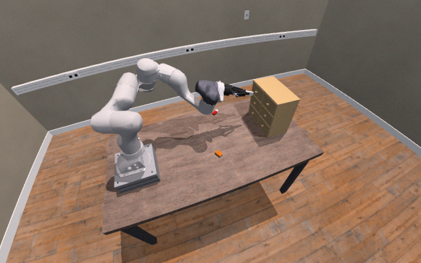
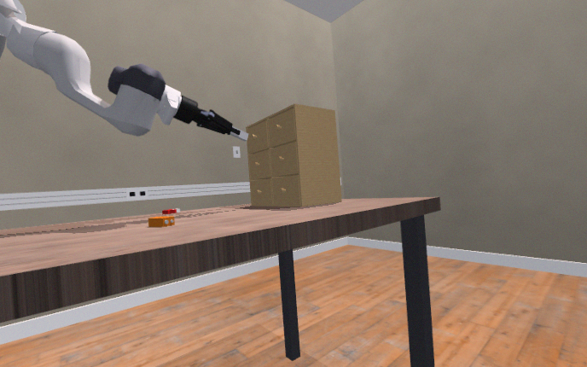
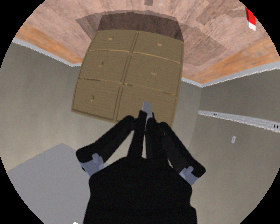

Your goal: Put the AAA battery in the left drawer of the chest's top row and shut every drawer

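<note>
The tan chest (image 1: 272, 106) stands upright at the far right of the table, with three rows of two drawers, all shut. It also shows in the side view (image 2: 292, 157) and the wrist view (image 3: 131, 76). My gripper (image 1: 251, 93) is shut on nothing and reaches level towards the chest. Its tip (image 2: 242, 135) is right at the front of the left drawer of the top row (image 2: 258, 135), near that drawer's knob; I cannot tell if it touches. A small red and white cylinder (image 1: 215, 112), likely the AAA battery, lies on the table below my wrist.
A small orange block (image 1: 218, 153) lies near the middle of the table, also seen in the side view (image 2: 161, 221). The robot base (image 1: 136, 166) stands at the table's left end. The table's edge runs just right of the chest.
</note>
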Robot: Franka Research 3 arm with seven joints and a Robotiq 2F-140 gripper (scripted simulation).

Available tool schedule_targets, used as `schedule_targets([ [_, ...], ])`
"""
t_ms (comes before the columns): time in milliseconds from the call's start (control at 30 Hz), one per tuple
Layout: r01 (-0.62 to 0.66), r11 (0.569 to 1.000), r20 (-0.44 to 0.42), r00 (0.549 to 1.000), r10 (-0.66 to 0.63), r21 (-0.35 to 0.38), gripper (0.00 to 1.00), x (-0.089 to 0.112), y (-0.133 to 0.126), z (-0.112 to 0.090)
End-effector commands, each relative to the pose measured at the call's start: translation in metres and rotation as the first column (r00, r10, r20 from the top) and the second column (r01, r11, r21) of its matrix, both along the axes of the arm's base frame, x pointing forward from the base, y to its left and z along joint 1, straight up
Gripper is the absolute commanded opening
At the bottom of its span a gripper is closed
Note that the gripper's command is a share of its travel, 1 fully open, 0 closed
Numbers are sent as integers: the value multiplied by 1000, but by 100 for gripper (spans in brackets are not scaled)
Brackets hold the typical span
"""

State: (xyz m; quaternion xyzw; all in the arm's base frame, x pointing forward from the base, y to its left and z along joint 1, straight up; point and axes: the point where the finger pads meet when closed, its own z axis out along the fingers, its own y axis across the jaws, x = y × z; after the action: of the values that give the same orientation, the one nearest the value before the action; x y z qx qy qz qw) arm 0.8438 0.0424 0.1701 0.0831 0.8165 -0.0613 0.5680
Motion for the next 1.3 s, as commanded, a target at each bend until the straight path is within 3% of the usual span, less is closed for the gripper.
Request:
schedule_targets([
  [0, -10, 1000, 6, 1000, 10, 3, 10, -15, 7, 3],
  [400, -10, 1000, 6, 1000, 10, 3, 10, -30, 10, 4],
  [767, -10, 1000, 6, 1000, 10, 3, 10, -73, 19, 22],
  [1267, -10, 1000, -11, 1000, 10, 6, 10, -76, 19, 25],
])
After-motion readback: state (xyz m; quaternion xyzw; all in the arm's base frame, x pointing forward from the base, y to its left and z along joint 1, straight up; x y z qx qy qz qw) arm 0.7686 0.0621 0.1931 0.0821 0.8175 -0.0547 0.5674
